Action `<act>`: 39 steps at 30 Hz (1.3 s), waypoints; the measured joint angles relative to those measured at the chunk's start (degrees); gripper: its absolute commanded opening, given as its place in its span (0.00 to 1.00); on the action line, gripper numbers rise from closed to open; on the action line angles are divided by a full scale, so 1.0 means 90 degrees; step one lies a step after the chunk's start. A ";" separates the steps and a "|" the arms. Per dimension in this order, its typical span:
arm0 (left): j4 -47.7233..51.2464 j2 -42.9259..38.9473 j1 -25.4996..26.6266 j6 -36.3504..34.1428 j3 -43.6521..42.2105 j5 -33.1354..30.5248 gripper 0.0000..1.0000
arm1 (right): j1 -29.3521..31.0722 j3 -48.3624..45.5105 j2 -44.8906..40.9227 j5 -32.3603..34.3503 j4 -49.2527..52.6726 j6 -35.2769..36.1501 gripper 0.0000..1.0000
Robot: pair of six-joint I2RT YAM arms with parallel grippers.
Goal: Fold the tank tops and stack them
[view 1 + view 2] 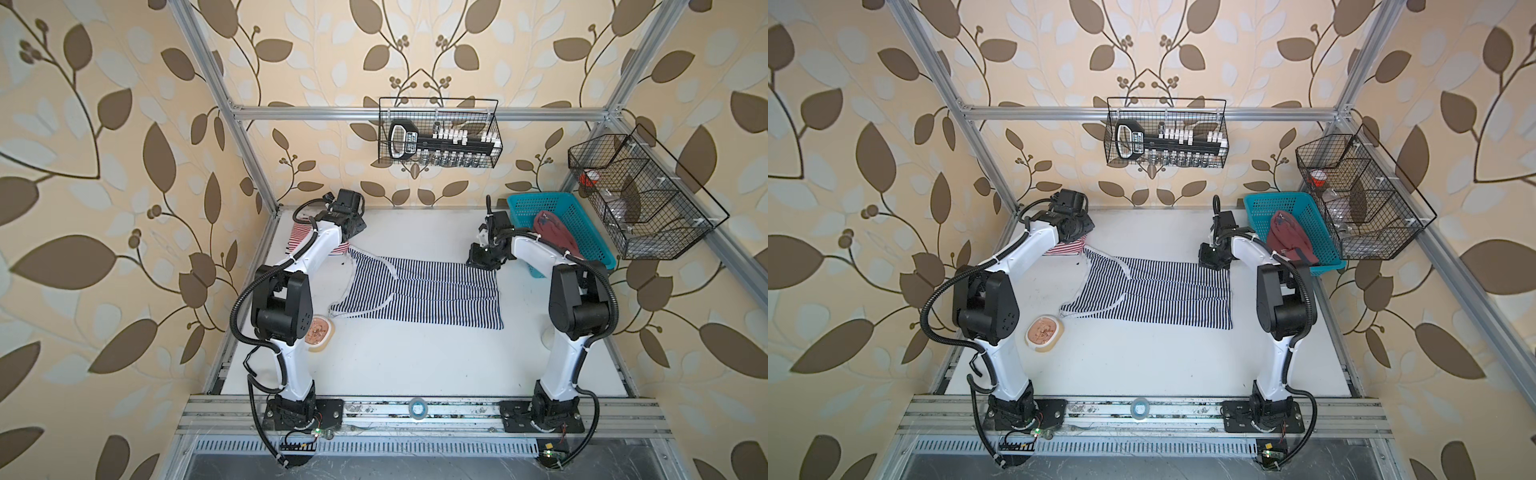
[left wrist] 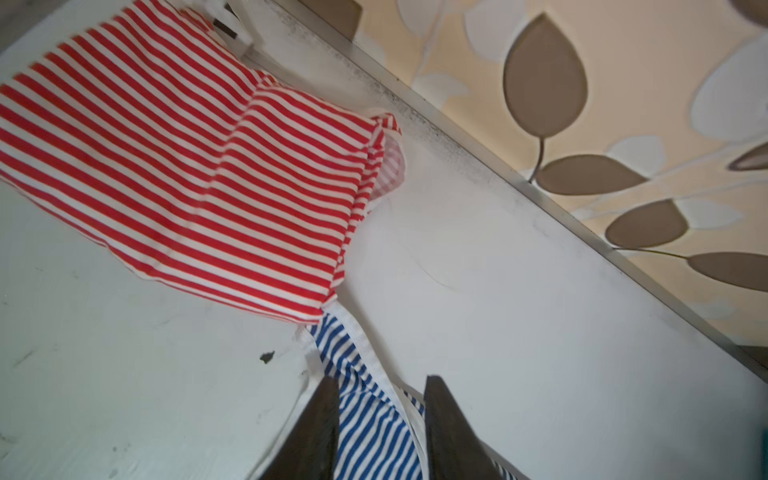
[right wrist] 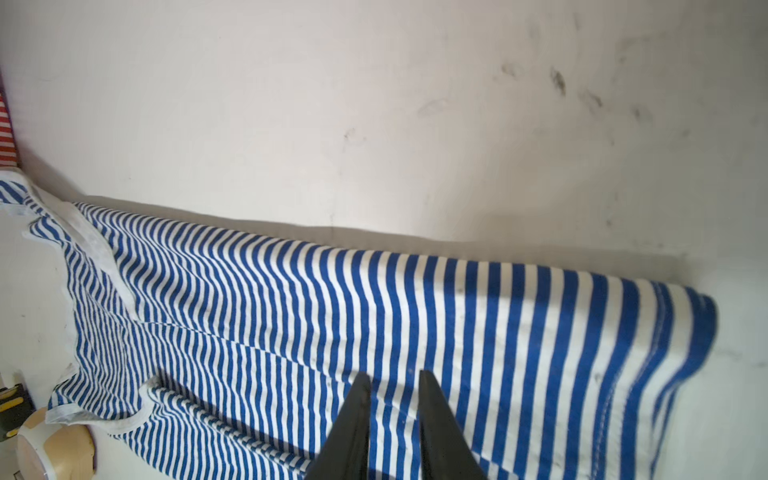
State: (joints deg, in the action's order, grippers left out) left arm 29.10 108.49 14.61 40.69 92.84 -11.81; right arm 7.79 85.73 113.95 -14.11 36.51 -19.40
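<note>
The navy-white striped tank top (image 1: 424, 293) (image 1: 1154, 291) lies spread flat mid-table. Its far-left strap (image 2: 374, 428) lies well below the parted fingers of my left gripper (image 2: 382, 379) (image 1: 353, 235), which is partly open high above it. Beside that strap lies the folded red-white striped tank top (image 2: 187, 174) (image 1: 1065, 248), partly hidden under the left arm in both top views. My right gripper (image 3: 395, 373) (image 1: 482, 259) hovers over the striped top's far-right hem corner (image 3: 623, 353), jaws a little apart and holding nothing. The dusty red tank top (image 1: 555, 232) (image 1: 1289, 239) lies in the teal basket.
The teal basket (image 1: 536, 203) stands at the back right behind the right arm. A round beige container sits near the left arm's elbow. Two wire baskets (image 1: 438, 133) (image 1: 640, 199) hang on the frame. A small blue roll (image 1: 417, 408) lies on the front rail.
</note>
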 measured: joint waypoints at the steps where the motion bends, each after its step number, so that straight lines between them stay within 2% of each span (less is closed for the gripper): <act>1: 0.0039 0.0029 0.0138 0.0049 -0.0046 0.0092 0.22 | 0.0010 0.0097 0.0104 0.0007 0.0041 0.0068 0.13; 7: 0.0291 0.0724 0.0986 0.0214 -0.0053 0.0597 0.11 | 0.0138 0.0177 0.0537 0.0034 0.0289 0.0272 0.11; 10: 0.0466 0.1258 0.1229 0.0262 0.0019 0.0838 0.09 | 0.0194 0.0170 0.0561 0.0087 0.0386 0.0347 0.10; 18: 0.0896 0.1955 0.1197 0.0308 0.0512 0.0860 0.09 | 0.0214 -0.0046 0.0563 0.0447 0.0510 0.0427 0.12; 23: 0.1328 0.2579 0.1158 0.0044 0.1472 0.0631 0.07 | 0.0216 -0.0114 0.0539 0.0566 0.0495 0.0437 0.12; 29: 0.1586 0.2992 0.1163 -0.0352 0.2178 0.0627 0.05 | 0.0228 -0.0597 0.0231 0.0697 0.0296 0.0425 0.12; 39: 0.1681 0.3954 0.1173 -0.1168 0.3808 0.1229 0.05 | 0.0423 -0.1773 -0.0602 0.0811 0.0175 0.0296 0.13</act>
State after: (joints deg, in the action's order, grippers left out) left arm 44.23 144.07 25.17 30.17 127.11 -0.75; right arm 11.60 69.78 108.53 -6.81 38.09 -16.73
